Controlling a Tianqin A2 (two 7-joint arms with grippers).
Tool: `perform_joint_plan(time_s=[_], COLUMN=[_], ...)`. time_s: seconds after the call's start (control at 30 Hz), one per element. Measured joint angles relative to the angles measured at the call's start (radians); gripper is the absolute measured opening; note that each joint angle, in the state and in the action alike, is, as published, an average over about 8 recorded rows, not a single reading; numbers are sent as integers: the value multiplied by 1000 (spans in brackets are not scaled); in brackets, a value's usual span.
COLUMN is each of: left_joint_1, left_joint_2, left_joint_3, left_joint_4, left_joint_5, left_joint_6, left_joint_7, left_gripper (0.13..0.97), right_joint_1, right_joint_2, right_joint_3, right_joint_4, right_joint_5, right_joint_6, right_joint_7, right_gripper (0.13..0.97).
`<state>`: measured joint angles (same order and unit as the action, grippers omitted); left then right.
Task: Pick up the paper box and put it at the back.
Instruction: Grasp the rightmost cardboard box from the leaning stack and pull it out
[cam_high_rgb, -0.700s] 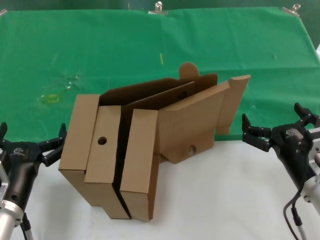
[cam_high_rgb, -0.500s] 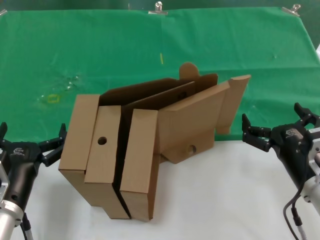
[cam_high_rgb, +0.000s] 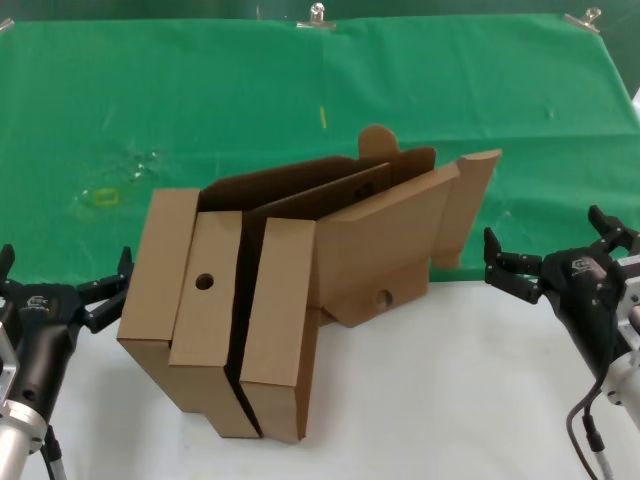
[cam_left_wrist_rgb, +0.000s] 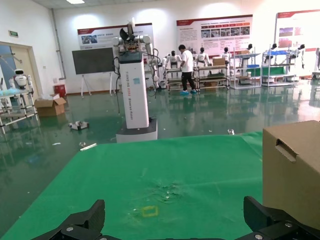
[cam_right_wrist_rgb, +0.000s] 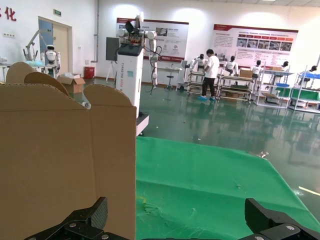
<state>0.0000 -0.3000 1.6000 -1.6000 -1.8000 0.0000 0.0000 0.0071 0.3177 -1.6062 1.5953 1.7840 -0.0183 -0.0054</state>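
Observation:
The brown cardboard paper box (cam_high_rgb: 380, 245) stands on edge in the middle of the head view, lid open, with one ear flap (cam_high_rgb: 470, 200) sticking out to the right. It straddles the near edge of the green cloth at the back (cam_high_rgb: 200, 90). My left gripper (cam_high_rgb: 65, 265) is open, just left of the box and clear of it. My right gripper (cam_high_rgb: 545, 235) is open too, a short gap right of the ear flap. The box wall (cam_left_wrist_rgb: 295, 165) shows beside the open left gripper (cam_left_wrist_rgb: 175, 220). The right gripper (cam_right_wrist_rgb: 175, 217) has the box's flaps (cam_right_wrist_rgb: 65, 160) close by.
Folded cardboard panels with a round hole (cam_high_rgb: 205, 282) lean against the box's front left, and a rounded tab (cam_high_rgb: 378, 140) pokes up behind. Metal clips (cam_high_rgb: 317, 15) hold the cloth's far edge. A small yellow mark (cam_high_rgb: 105, 197) lies on the cloth. White tabletop (cam_high_rgb: 450, 400) lies in front.

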Motion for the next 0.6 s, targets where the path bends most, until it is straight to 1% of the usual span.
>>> perform_joint_plan(time_s=[0.6], left_joint_1=[0], left_joint_2=[0], left_joint_3=[0], left_joint_4=[0], left_joint_5=[0], left_joint_6=[0], left_joint_7=[0], left_gripper=[966], right_joint_1=[0], right_joint_2=[0], right_joint_3=[0], right_joint_4=[0], right_joint_5=[0], right_joint_6=[0], right_joint_7=[0], right_gripper=[966])
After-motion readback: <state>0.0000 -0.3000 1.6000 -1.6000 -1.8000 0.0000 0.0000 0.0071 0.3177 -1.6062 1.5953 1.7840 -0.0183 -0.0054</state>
